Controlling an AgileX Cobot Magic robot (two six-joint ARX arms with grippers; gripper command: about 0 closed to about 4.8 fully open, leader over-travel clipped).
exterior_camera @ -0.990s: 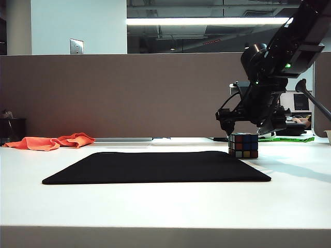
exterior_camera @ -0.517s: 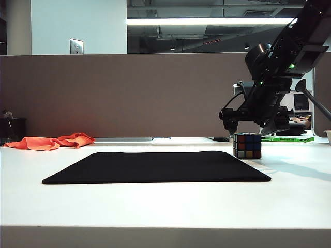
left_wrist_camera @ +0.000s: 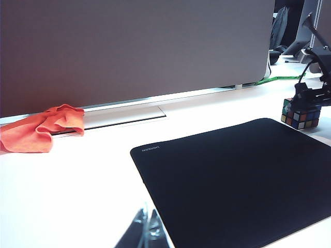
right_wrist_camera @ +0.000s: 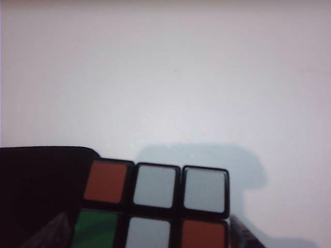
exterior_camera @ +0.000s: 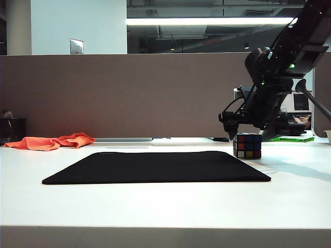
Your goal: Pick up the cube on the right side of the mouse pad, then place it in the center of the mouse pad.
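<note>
The right arm's black two-finger tool (exterior_camera: 247,129) hung directly over the small black-edged puzzle cube with coloured stickers (exterior_camera: 246,145), its fingers spread apart on either side of the cube's top and gripping nothing. The cube sat on the white tabletop (exterior_camera: 165,201), just beside the right far corner of the large flat black mouse pad (exterior_camera: 155,166). The pick-up step appeared to be in hand; next the tool likely needed to drop lower and clamp squarely. The left tool (left_wrist_camera: 147,235) hovered near the pad's near edge, its state unclear.
</note>
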